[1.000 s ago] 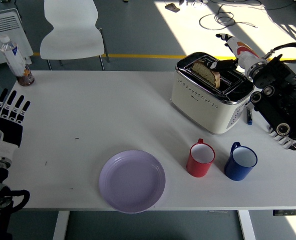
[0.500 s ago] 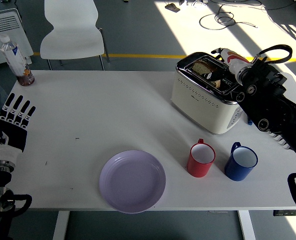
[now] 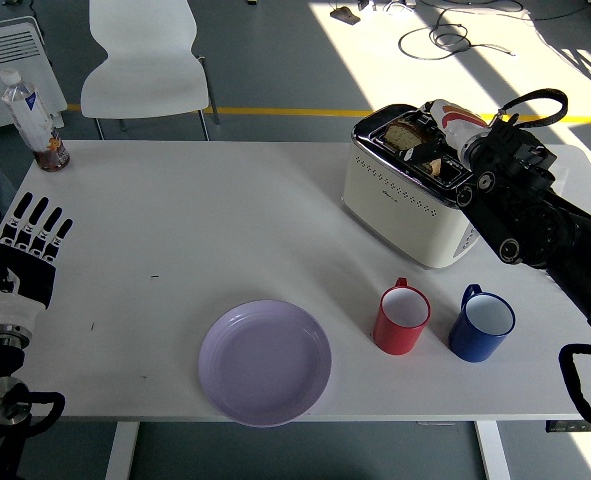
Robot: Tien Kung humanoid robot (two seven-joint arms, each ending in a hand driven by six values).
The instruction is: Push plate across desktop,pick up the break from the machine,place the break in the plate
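Overhead, head view: white table sitting on grey floor, white chair and water bottle at far left. Cream toaster standing far right, brown bread slice showing in slot. Lilac plate lying near front edge; red mug, blue mug beside it. Right hand reaching over toaster top; grip cannot be judged. Left hand resting at left edge, fingers extended, holding nothing.

White table: plate, toaster, mugs.
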